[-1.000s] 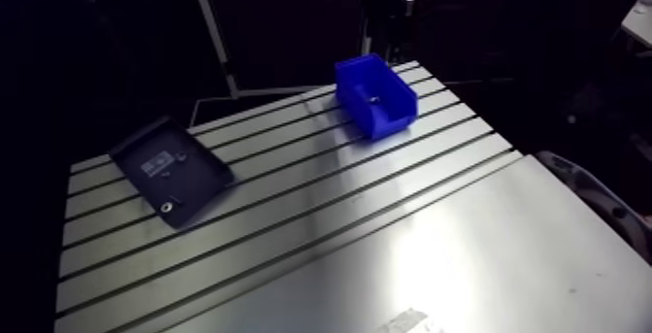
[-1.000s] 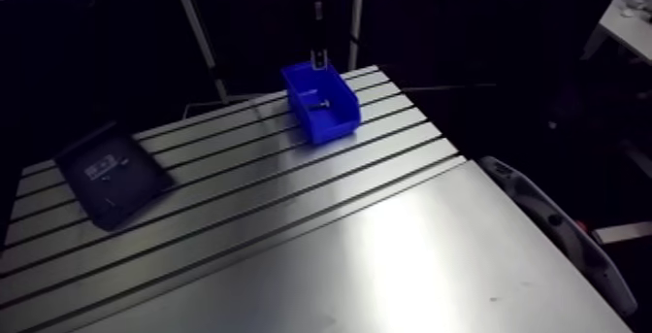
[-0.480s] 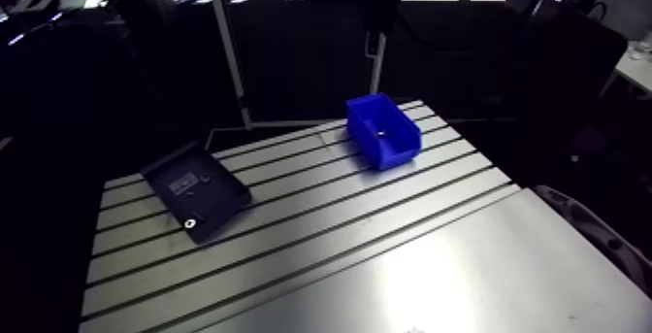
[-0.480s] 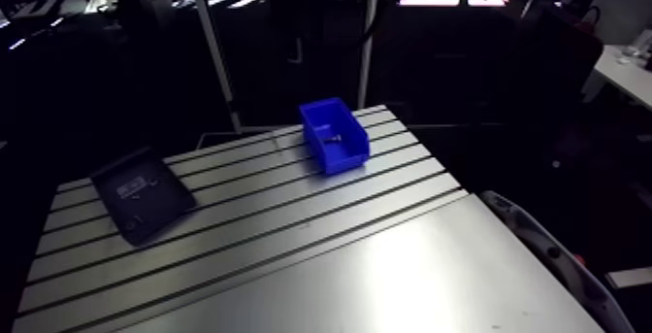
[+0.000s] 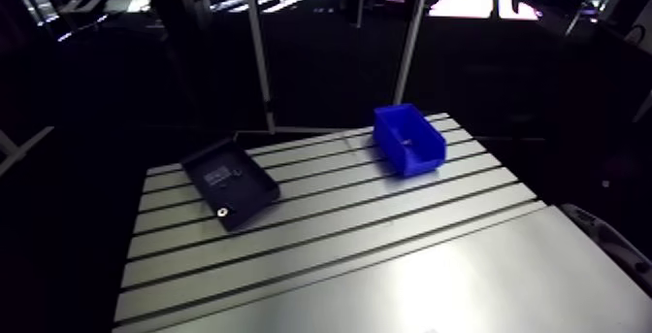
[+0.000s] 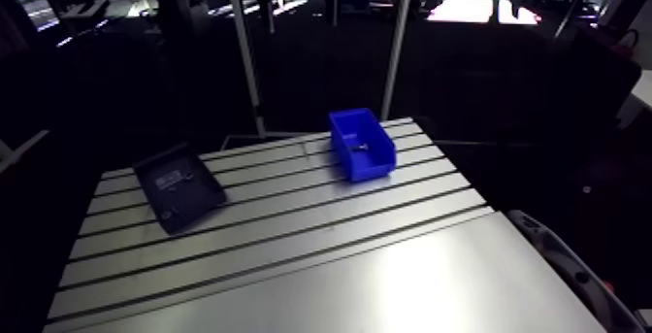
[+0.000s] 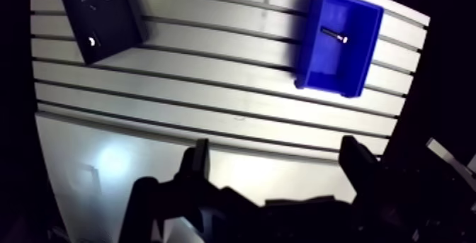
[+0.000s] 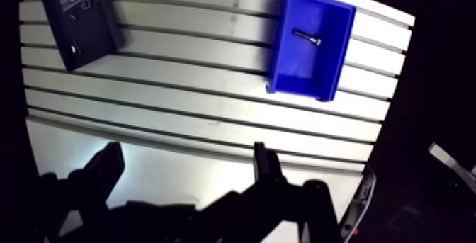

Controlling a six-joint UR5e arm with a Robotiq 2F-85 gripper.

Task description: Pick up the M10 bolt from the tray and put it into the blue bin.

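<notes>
The M10 bolt (image 7: 334,35) lies on the floor of the blue bin (image 7: 340,44), small and silvery. In the arm view the blue bin (image 5: 409,139) stands near the table's far right edge. The dark tray (image 7: 99,12) sits far off to the other side, with a small bright part (image 7: 92,41) and a label in it. My gripper (image 7: 276,154) is open and holds nothing, high above the table and well back from both bin and tray. It does not appear in the arm view.
The slotted aluminium table (image 5: 340,230) runs between tray (image 5: 231,182) and bin, with a smooth plate on its near side. Two upright posts (image 5: 257,55) rise behind the far edge. A grey curved part (image 5: 606,240) lies off the right side.
The arm view has pulled back and up, so table, tray and bin look smaller and farther. The bolt stays in the bin; nothing on the table moved.
</notes>
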